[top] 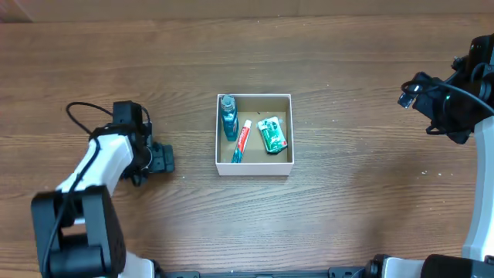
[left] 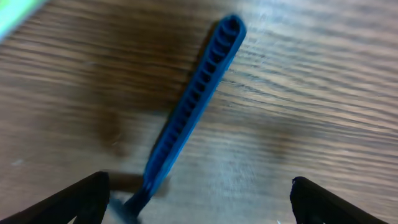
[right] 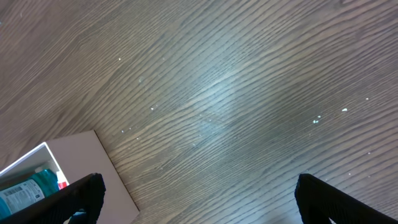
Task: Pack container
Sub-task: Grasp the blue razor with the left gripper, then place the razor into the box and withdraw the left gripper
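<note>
The container point(top: 255, 168) is a small white-walled box at the table's middle. It holds a blue bottle point(top: 228, 117), a red-and-white tube point(top: 241, 140) and a green packet point(top: 272, 134). My left gripper point(top: 160, 158) is low over the wood, left of the box. In the left wrist view it is open point(left: 199, 202) around a blue ribbed handle point(left: 196, 102) that lies on the table, its lower end close to the left finger. My right gripper point(top: 411, 91) is open and empty point(right: 199, 199), raised to the right of the box. The box corner point(right: 81, 165) shows at that view's lower left.
Wood-grain table point(top: 347, 201) all around the box. A blurred green edge point(left: 18, 14) sits in the top left corner of the left wrist view. The left arm's black cable point(top: 77, 112) loops at the left.
</note>
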`<state>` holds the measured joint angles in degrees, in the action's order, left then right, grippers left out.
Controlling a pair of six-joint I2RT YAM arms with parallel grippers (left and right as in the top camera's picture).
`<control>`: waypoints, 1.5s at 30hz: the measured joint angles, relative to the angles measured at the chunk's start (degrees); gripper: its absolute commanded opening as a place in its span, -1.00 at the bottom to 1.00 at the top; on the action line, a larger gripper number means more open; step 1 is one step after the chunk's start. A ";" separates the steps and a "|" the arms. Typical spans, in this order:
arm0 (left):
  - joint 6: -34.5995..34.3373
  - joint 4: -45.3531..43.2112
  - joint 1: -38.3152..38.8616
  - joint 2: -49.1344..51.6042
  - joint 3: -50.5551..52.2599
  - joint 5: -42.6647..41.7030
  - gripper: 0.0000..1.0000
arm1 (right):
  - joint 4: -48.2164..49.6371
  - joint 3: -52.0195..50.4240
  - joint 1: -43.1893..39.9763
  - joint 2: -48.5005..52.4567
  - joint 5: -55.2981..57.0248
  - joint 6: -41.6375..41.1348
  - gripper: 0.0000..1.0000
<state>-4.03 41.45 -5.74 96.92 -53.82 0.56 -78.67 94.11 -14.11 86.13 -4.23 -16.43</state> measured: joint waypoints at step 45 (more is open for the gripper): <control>-0.02 14.86 15.78 -7.52 -31.47 -0.81 -0.92 | -0.04 0.00 0.00 0.00 0.00 -0.02 1.00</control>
<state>-4.05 56.31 10.04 89.41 -85.30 -0.25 -78.72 94.11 -14.11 86.13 -4.23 -16.45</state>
